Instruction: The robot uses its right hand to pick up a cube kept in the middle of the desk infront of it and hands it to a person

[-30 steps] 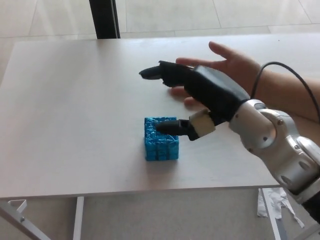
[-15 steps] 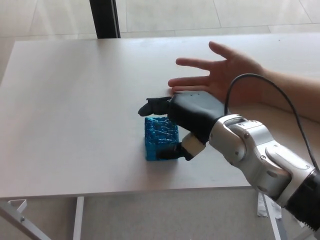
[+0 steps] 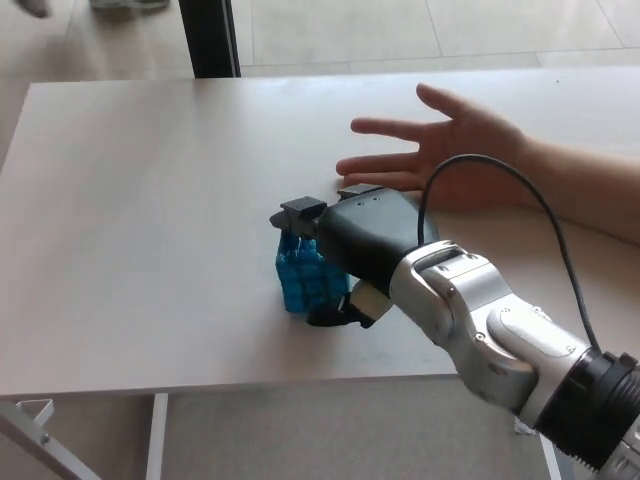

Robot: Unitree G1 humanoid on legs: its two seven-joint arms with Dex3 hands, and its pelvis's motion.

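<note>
The step in hand is the grasp: the right hand (image 3: pixel 345 255) is closed around the cube (image 3: pixel 303 282), with its two fingers (image 3: pixel 300 212) hooked over the top far side and the thumb (image 3: pixel 335 317) pressing at the near bottom edge. The cube is near the middle of the desk (image 3: pixel 140 200), a little toward the front edge, and it looks tilted, so I judge the grip has already taken some of its weight, though I cannot tell if it is fully off the surface. The cube is to the left of the palm, and most of its right side is hidden by the hand. A person's hand (image 3: pixel 450 150) lies open on the desk just behind the robot hand, palm up, waiting. The next move, I think, calls for lifting the cube clear without loosening the grip, then carrying it back and to the right over that open palm. The left hand is not in view.
</note>
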